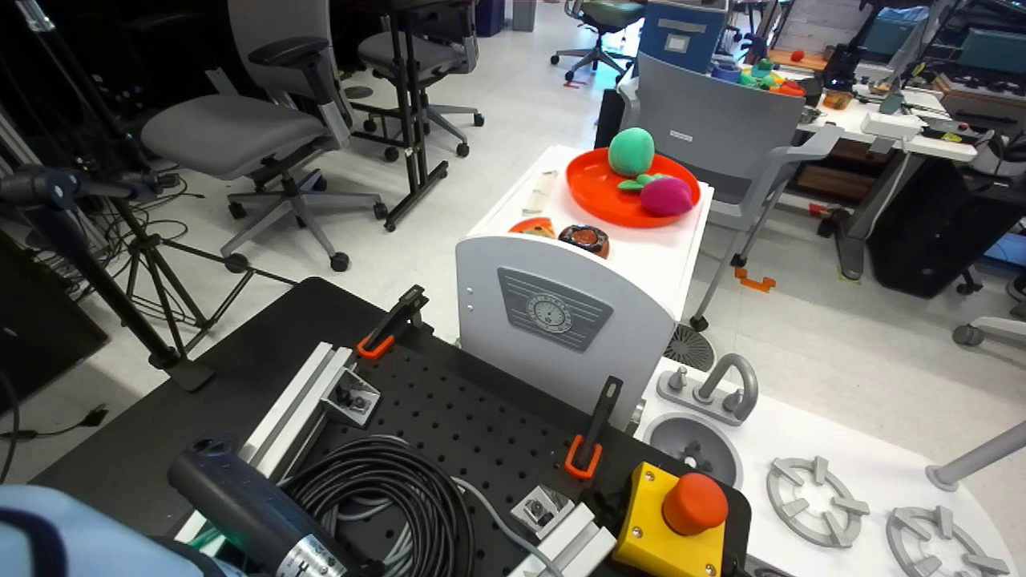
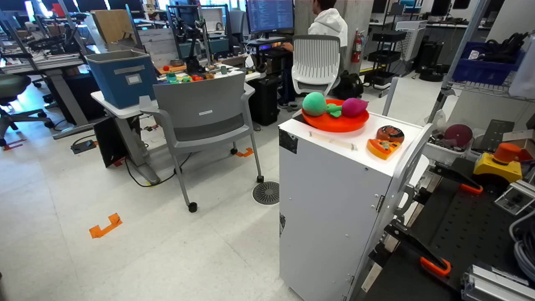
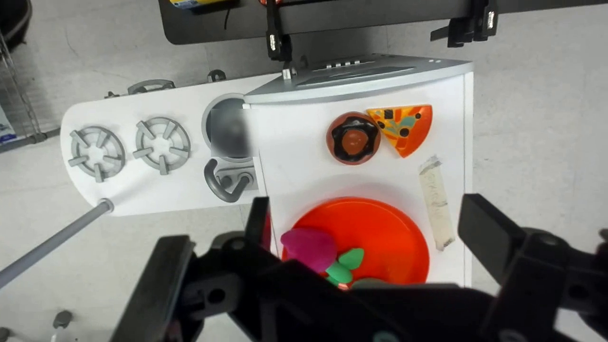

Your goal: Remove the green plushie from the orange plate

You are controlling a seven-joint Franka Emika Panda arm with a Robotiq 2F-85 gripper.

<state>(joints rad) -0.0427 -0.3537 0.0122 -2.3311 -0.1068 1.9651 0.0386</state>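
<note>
A white cabinet [image 2: 326, 200] stands beside a black table [image 1: 449, 385], with a curved grey panel [image 1: 545, 361] rising between the two and clamps [image 1: 595, 421] set along the table's facing edge. Behind the panel, on the cabinet top, a toy doughnut [image 3: 354, 137] and a toy pizza slice [image 3: 406, 126] lie just beside each other; a tape strip [image 3: 437, 206] runs near one long edge. A toy sink [image 1: 672, 437] with a raised faucet [image 1: 705, 393] adjoins the opposite long side. A grey chair [image 1: 697, 112] stands beyond the far end, apart from the cabinet.

The orange plate [image 3: 394, 237] occupies that far end. It bears a purple toy [image 1: 667, 197] with green leaves [image 3: 351, 259] and, just beside the leaves, the green plushie [image 1: 632, 152]; whether leaves and plushie touch cannot be told. The fingers [image 3: 491, 237] are released, standing wide apart above the cabinet and well apart from the plushie. In the wrist view the plate appears in the gap between them, while the plushie is largely hidden there.

The plushie lies toward the plate's rim on the side away from the panel, near the cabinet's end edge. A band of white surface separates the plate from the doughnut and pizza slice; the margin is wider along the taped edge than along the sink-side edge, which the rim nearly reaches.
</note>
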